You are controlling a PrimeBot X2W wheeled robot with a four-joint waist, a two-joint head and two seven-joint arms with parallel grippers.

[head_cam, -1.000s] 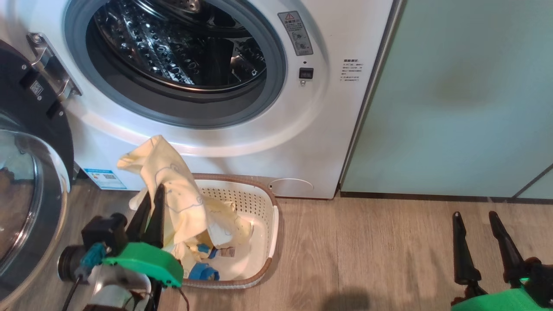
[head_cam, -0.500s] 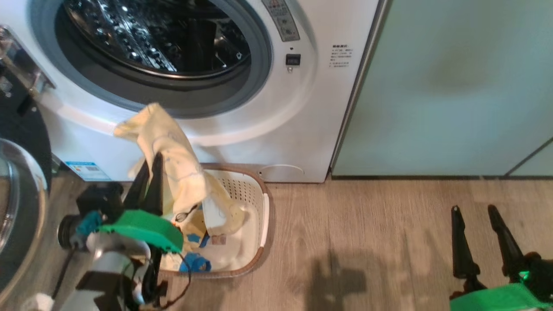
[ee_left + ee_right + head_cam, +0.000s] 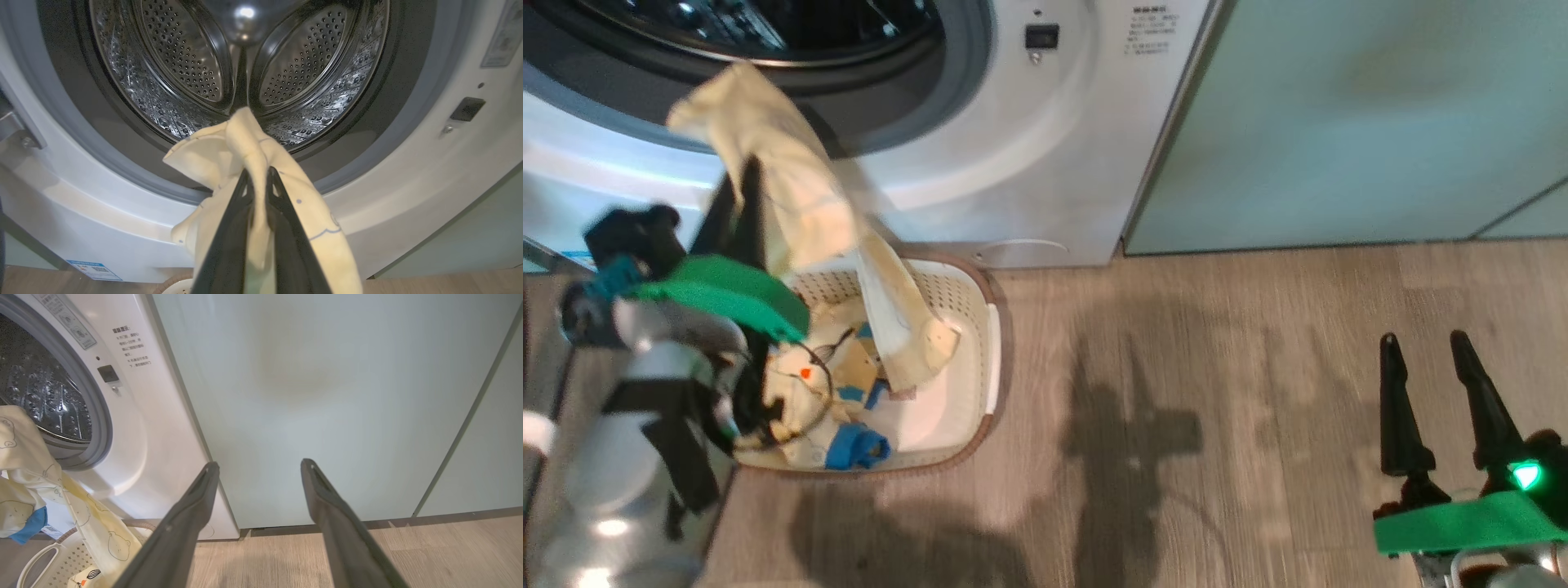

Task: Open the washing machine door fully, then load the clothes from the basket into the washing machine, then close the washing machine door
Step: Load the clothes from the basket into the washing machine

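My left gripper (image 3: 257, 174) is shut on a pale yellow garment (image 3: 239, 143) and holds it up in front of the lower lip of the washing machine (image 3: 412, 163), just below its steel drum (image 3: 245, 61). In the head view the garment (image 3: 792, 196) hangs from the left gripper (image 3: 739, 175) down into the cream basket (image 3: 990, 327). More of the clothes (image 3: 805, 400), with blue patches, lie in the basket. My right gripper (image 3: 1421, 343) stands open over the floor, far right, holding nothing. The washing machine door is out of view; its hinge (image 3: 16, 128) shows.
Pale green cabinet doors (image 3: 327, 396) stand right of the washing machine (image 3: 163, 416). The wood floor (image 3: 1217, 343) stretches between the basket and my right gripper (image 3: 259, 463). The basket sits against the washer's foot, with its white handle (image 3: 36, 559) in the right wrist view.
The head camera has tilted down. My left gripper has brought the garment closer to the drum opening's lower edge. The right gripper has stayed open and still.
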